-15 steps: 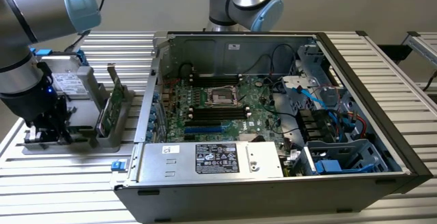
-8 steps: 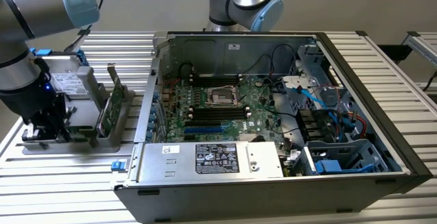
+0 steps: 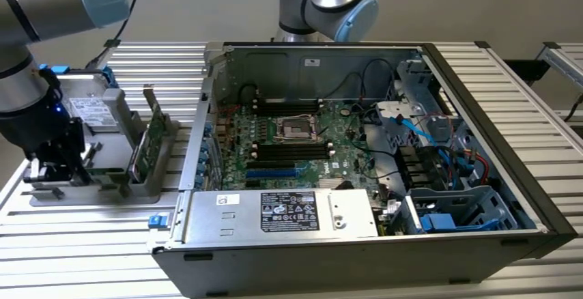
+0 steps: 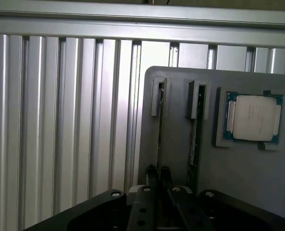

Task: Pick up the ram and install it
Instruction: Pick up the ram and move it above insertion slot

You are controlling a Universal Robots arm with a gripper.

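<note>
The ram (image 4: 160,130) is a thin green stick standing on edge in a slot of the grey holder tray (image 4: 238,178). A second similar stick (image 4: 194,139) stands in the slot beside it. My gripper (image 4: 158,172) is down over the first stick, one dark fingertip close on each side, shut on it. In the exterior view my gripper (image 3: 57,169) sits low at the near end of the tray (image 3: 109,190), at the exterior view's left, beside the open computer case (image 3: 364,244).
A square silver processor (image 4: 254,118) lies in a recess of the tray. A taller green card (image 3: 150,145) stands upright in the tray, on the side towards the case. Inside the case are the motherboard (image 3: 282,142), its dark memory slots (image 3: 291,150), a power supply (image 3: 282,211) and loose cables. A second arm stands behind the case.
</note>
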